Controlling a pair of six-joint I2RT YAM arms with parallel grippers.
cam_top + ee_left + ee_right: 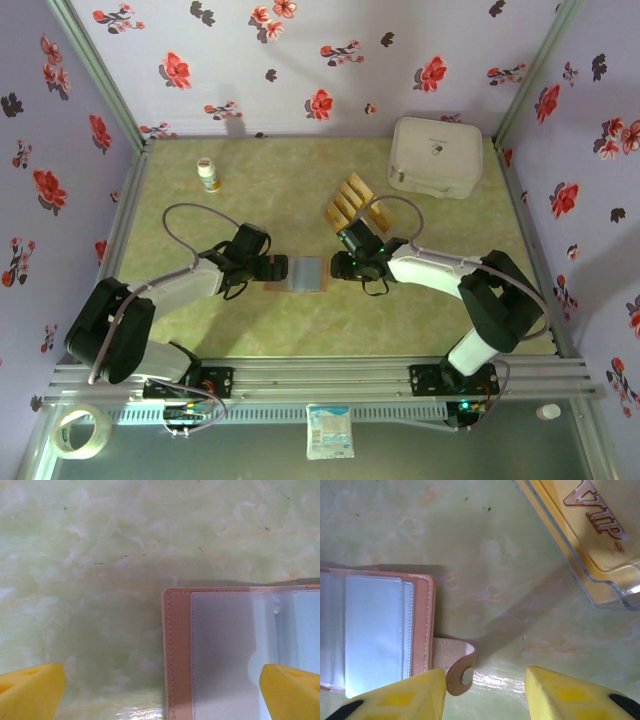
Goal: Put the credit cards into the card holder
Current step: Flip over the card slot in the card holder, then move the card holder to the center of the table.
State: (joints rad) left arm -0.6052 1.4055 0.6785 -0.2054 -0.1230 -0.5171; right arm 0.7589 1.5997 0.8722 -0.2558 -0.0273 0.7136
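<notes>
- Two arms are bolted at the near edge of the green marbled tabletop [250, 330]. A tape roll [80, 431] lies on the ledge in front of them.
- Left hand [275, 270]: fingers spread wide apart, clamped on nothing, low over the tabletop at the left edge of the card holder [300, 273].
- Card holder: lies opened flat between the two hands, its greyish clear pockets facing up and its reddish-brown border visible.
- Right hand [336, 266]: fingers apart with bare tabletop between them, holding nothing. It sits at the holder's right edge. In the right wrist view the holder's strap tab [461, 670] lies just beside one finger.
- Credit cards [352, 205]: a set in a clear plastic tiered rack on the tabletop just beyond the right hand, apart from the holder. One reads "VIP".
- White rounded box [435, 155]: far right corner.
- Small bottle [208, 175]: far left, upright.
</notes>
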